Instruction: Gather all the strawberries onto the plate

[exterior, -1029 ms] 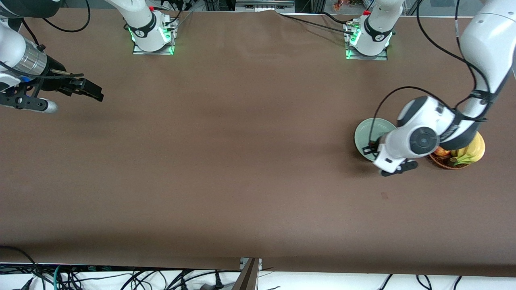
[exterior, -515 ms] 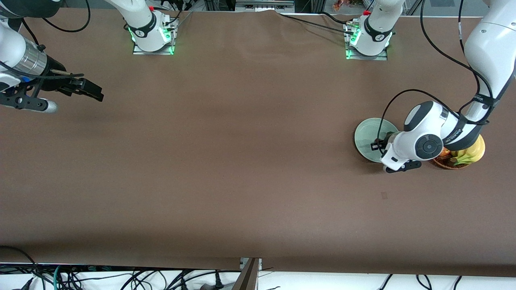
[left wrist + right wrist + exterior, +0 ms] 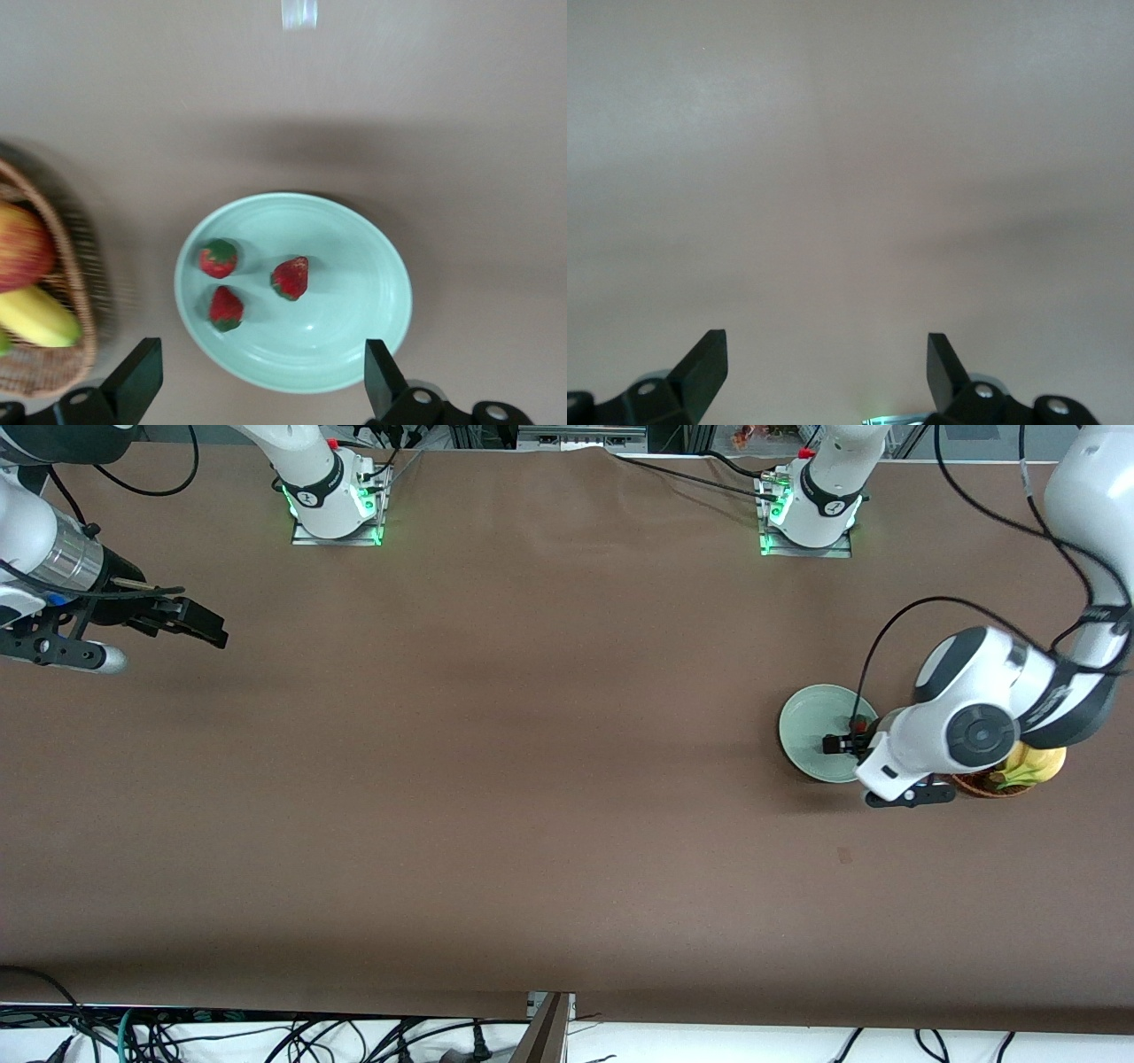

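Three small red strawberries (image 3: 218,258), (image 3: 291,277), (image 3: 225,308) with green caps lie in the pale mint-green plate (image 3: 363,292), toward its basket side. In the front view the plate (image 3: 806,726) sits at the left arm's end of the table, and one strawberry (image 3: 858,724) shows red beside the hand. My left gripper (image 3: 261,376) is open and empty above the plate's edge, and it also shows in the front view (image 3: 842,743). My right gripper (image 3: 199,624) waits open and empty over bare table at the right arm's end, its fingers wide apart in the right wrist view (image 3: 824,367).
A brown wicker basket (image 3: 983,785) stands right beside the plate, partly under the left arm. It holds a yellow banana (image 3: 35,317) and a red-yellow apple (image 3: 18,257). Brown table cloth (image 3: 532,779) covers the rest.
My left arm's hand has shifted across the plate toward the basket, uncovering more of the plate. The right arm has not moved.
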